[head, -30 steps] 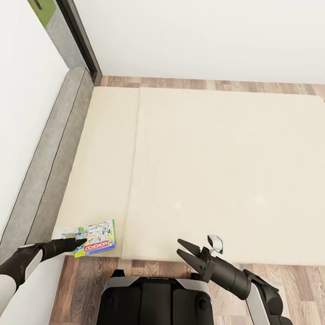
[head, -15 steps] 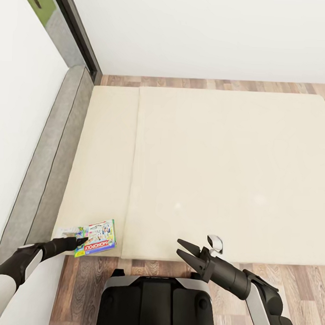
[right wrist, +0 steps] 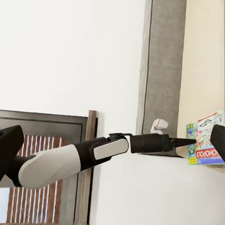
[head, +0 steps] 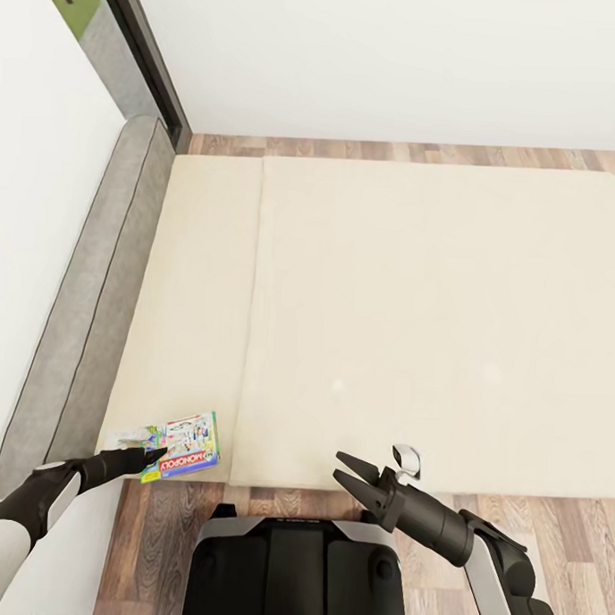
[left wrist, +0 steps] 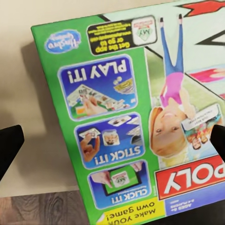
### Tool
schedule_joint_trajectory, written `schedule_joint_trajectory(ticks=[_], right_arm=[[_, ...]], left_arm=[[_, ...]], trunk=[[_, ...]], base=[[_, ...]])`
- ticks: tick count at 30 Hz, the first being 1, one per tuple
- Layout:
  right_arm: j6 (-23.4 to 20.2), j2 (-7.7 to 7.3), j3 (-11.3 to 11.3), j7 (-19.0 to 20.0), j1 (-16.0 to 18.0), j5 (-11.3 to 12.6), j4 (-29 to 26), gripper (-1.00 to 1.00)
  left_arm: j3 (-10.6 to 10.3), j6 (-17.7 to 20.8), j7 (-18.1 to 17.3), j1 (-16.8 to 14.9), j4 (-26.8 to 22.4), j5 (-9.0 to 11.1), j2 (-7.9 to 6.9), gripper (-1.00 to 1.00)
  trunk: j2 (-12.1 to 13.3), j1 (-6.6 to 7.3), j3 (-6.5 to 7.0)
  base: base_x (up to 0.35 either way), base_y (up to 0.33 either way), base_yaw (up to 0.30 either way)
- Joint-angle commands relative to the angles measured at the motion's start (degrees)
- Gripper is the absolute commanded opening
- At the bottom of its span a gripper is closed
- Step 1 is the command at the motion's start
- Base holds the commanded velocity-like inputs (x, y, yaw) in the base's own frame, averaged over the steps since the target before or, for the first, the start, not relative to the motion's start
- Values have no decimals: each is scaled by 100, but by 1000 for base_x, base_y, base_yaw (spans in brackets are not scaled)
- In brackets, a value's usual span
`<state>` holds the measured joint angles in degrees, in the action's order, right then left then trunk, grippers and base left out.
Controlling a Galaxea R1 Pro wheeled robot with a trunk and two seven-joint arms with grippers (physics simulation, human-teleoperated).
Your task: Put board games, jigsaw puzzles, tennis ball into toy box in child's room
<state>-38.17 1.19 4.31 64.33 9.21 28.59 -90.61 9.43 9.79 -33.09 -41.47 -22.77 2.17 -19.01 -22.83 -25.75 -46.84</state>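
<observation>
Step in hand: picking up the Monopoly box [head: 187,437], which lies at the bed's [head: 415,303] near left corner. Left end effector [head: 154,454] straddles the box edge, fingers wide; right end effector [head: 350,470] idles open. Next: close and lift squarely.
</observation>
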Motion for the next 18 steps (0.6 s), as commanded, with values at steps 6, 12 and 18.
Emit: schedule_joint_trajectory(ticks=[6,12,18], right_arm=[[-36,7,8,-5,2,15,-1,100],[-41,7,8,-15,2,15,-1,100],[-41,9,8,-17,2,15,-1,100]], left_arm=[[41,55,-31,-1,-3,21,2,100],[38,50,-37,-1,-3,29,2,100],[26,49,-39,-1,-6,36,2,100]], trunk=[[-8,-3,-13],[-8,-3,-25],[-8,-3,-67]], base=[[0,0,0],[0,0,0],[0,0,0]])
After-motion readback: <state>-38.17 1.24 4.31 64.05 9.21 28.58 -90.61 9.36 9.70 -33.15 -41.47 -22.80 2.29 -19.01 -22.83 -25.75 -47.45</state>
